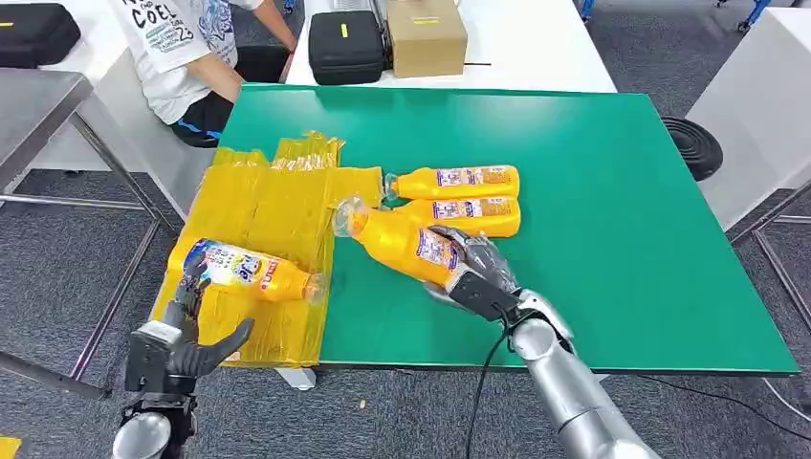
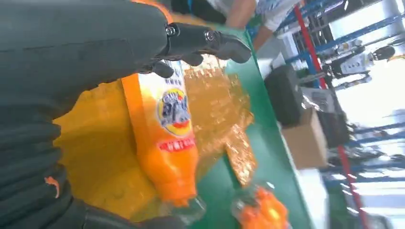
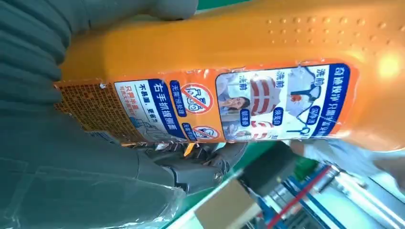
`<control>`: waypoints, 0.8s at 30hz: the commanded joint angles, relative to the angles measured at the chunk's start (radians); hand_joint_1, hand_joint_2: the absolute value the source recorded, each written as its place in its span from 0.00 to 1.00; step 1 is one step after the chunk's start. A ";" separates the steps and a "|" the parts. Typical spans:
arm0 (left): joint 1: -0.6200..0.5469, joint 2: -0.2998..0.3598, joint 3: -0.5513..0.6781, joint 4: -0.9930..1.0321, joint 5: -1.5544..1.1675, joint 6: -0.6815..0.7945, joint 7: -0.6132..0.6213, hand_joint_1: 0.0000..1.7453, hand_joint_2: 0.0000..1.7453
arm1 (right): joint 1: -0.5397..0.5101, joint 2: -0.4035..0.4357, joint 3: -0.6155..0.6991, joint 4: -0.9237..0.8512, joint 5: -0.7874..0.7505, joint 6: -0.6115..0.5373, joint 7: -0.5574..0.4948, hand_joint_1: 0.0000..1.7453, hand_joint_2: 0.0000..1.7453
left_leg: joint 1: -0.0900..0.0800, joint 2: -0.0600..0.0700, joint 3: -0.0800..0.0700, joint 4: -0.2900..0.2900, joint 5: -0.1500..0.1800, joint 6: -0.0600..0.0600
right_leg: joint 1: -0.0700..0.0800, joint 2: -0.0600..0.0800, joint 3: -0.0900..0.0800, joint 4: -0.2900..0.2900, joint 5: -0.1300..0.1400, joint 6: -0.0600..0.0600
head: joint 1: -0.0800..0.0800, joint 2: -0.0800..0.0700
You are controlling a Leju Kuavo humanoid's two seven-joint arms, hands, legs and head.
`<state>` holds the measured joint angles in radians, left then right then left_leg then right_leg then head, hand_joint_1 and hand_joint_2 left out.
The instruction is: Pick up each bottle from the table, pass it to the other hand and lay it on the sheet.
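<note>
An orange bottle (image 1: pixel 244 271) (image 2: pixel 165 138) lies on the yellow sheet (image 1: pixel 268 206) (image 2: pixel 95 143), cap toward the table's middle. My left hand (image 1: pixel 186 339) (image 2: pixel 71 57) sits just on the near side of its base with fingers spread, holding nothing; the fingertips hover over the label. My right hand (image 1: pixel 478 273) (image 3: pixel 71 167) grips a second orange bottle (image 1: pixel 402 239) (image 3: pixel 239 62) by its lower body, raised and tilted over the green table (image 1: pixel 622 239), cap pointing at the sheet. Two more orange bottles (image 1: pixel 459 180) (image 1: pixel 464 212) lie side by side just beyond it.
A person (image 1: pixel 191 57) sits beyond the sheet's far corner. A black case (image 1: pixel 346 43) and a cardboard box (image 1: pixel 427 33) stand on the white table behind. A metal table (image 1: pixel 38 105) stands at the left, a black round object (image 1: pixel 693 143) on the floor at the right.
</note>
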<state>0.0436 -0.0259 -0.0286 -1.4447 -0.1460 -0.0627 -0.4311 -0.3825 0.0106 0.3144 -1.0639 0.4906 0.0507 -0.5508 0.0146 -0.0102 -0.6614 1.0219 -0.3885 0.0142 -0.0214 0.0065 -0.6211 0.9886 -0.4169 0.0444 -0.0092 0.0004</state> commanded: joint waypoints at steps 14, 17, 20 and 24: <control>-0.178 0.007 -0.143 0.194 0.205 -0.338 -0.010 0.00 1.00 | -0.080 0.178 0.092 0.206 -0.077 0.059 -0.126 1.00 1.00 | 0.000 0.001 0.004 -0.001 -0.001 0.000 | 0.001 0.000 0.004 -0.001 -0.001 -0.003 | 0.000 0.000; -0.213 0.004 -0.169 0.228 0.192 -0.339 -0.004 0.00 1.00 | -0.077 0.192 0.114 0.222 -0.088 0.069 -0.136 1.00 1.00 | 0.000 0.001 0.002 -0.001 0.000 0.000 | 0.000 0.000 0.002 -0.001 0.000 -0.002 | 0.000 0.000; -0.244 0.006 -0.186 0.260 0.188 -0.331 -0.002 0.00 1.00 | -0.065 0.212 0.151 0.227 -0.083 0.082 -0.140 1.00 1.00 | 0.000 0.000 0.005 -0.001 -0.001 0.000 | 0.001 -0.002 0.005 -0.001 -0.002 -0.003 | 0.000 0.000; -0.248 0.007 -0.201 0.263 0.195 -0.337 -0.007 0.00 1.00 | -0.068 0.221 0.177 0.239 -0.086 0.090 -0.134 1.00 1.00 | 0.000 0.001 0.005 -0.001 -0.001 0.000 | 0.001 -0.001 0.005 -0.001 -0.002 -0.002 | 0.000 0.000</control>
<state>-0.1172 -0.0278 -0.1606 -1.3138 0.0473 -0.3960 -0.4395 -0.3999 0.2030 0.3998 -0.9502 0.4093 0.1274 -0.6832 0.0148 -0.0097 -0.6623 1.0219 -0.3882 0.0142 -0.0213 0.0067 -0.6226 0.9888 -0.4166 0.0443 -0.0092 0.0004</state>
